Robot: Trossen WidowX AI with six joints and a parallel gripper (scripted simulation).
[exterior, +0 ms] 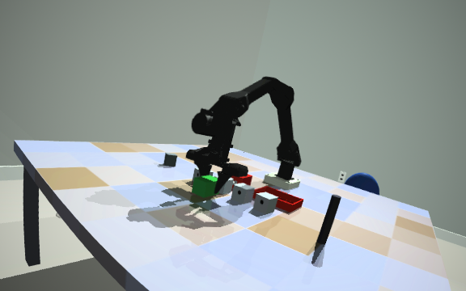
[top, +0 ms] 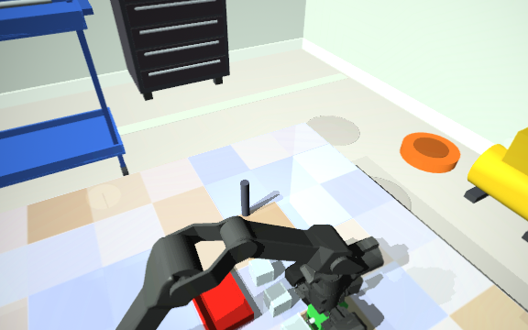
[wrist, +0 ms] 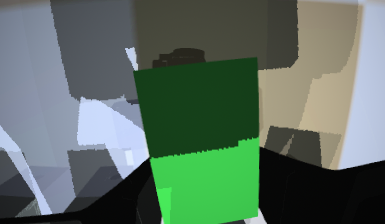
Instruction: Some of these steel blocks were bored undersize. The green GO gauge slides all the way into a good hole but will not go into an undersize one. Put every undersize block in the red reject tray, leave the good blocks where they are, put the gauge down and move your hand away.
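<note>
Green Gauge Gripped Above the Counter

The pincer is closed on the green gauge, over the counter; from the exterior side, pale blocks with dark holes stand around four o'clock of it, one block nearer, another block farther; the red tray lies just beyond them; a dark post stands well apart.

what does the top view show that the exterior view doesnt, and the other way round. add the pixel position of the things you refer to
Only the top view shows the black drawer cabinet (top: pixel 183 43), blue cart (top: pixel 44 156) and orange ring (top: pixel 408 157). Only the exterior view shows the wall outlet (exterior: pixel 342 176) and the dark holes in two steel blocks (exterior: pixel 242 194) (exterior: pixel 265 203). Both show the hand (top: pixel 333 313) (exterior: pixel 214 187) holding the green gauge (top: pixel 316 316) (exterior: pixel 204 186).
</note>
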